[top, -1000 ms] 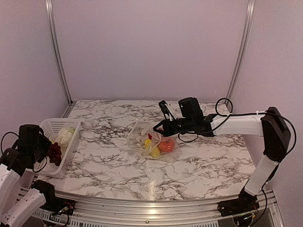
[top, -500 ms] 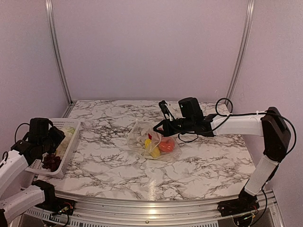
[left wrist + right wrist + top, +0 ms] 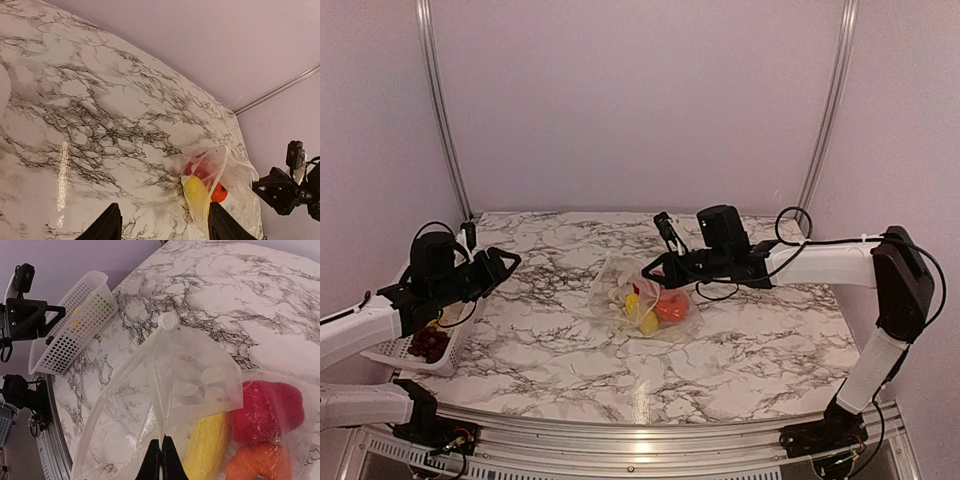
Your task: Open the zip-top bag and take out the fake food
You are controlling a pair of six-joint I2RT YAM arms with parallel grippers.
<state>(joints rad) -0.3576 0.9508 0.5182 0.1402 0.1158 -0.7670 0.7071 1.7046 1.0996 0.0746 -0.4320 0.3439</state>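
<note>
The clear zip-top bag [image 3: 642,298] lies mid-table with its mouth lifted. My right gripper [image 3: 655,270] is shut on the bag's upper edge [image 3: 162,440], holding the plastic up. Fake food shows inside the bag [image 3: 190,375]: a yellow piece [image 3: 207,445], a red piece [image 3: 267,412] and an orange piece [image 3: 257,465]. My left gripper [image 3: 505,262] hangs open and empty above the table, left of the bag and pointing at it. In the left wrist view its fingers [image 3: 112,225] frame bare marble, with the bag [image 3: 240,175] and the yellow piece [image 3: 196,192] ahead on the right.
A white lattice basket [image 3: 438,365] stands at the table's left edge, partly behind my left arm, with a dark grape bunch [image 3: 428,343] in it. The right wrist view shows the basket [image 3: 75,325] too. Metal rails run along the table's front and back corners.
My left gripper opened over the basket, left the grape bunch in it, and swung right toward the bag. The right gripper and the bag have not moved.
</note>
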